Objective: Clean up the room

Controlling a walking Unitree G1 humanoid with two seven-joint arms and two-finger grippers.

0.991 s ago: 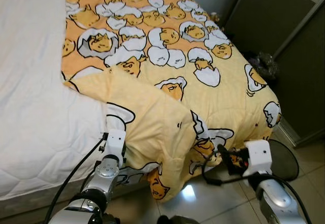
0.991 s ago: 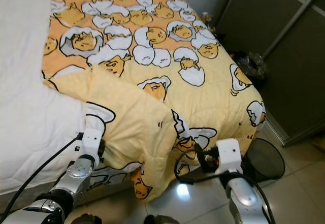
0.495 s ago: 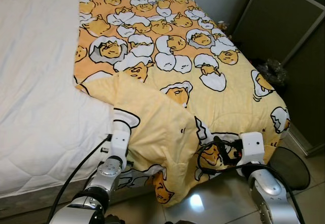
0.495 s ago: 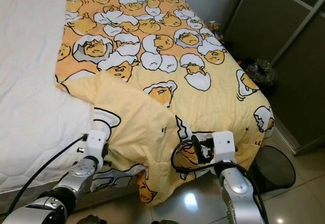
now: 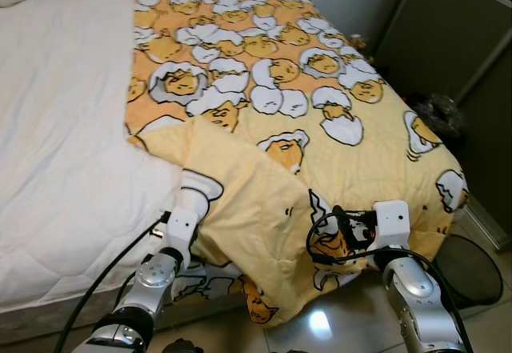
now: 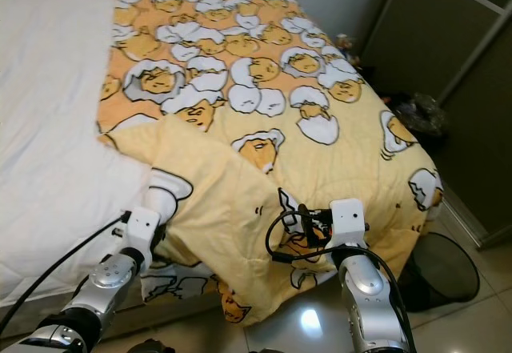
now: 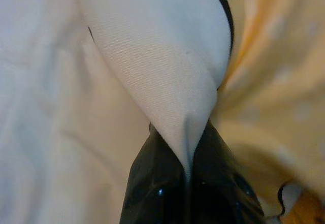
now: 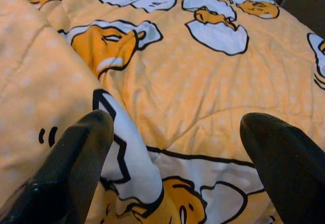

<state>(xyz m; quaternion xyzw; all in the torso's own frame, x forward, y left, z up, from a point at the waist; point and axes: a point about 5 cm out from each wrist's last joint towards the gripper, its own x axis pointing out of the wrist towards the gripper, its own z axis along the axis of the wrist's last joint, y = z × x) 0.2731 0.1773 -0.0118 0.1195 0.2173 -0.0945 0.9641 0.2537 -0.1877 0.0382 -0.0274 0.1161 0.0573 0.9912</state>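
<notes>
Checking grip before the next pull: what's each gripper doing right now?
Left gripper: shut on a fold of the yellow blanket.
Right gripper: open, fingers spread over the blanket at the bed's foot.

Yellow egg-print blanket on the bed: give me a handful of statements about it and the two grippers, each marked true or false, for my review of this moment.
1. The left gripper is shut on a fold of the blanket. True.
2. The right gripper is clamped on the blanket. False: its fingers stand wide apart over the fabric.
3. The blanket covers the whole bed. False: the white mattress lies bare on the robot's left.
4. A near corner of the blanket is folded back on itself. True.
5. A dark wardrobe stands on the robot's right. True.
</notes>
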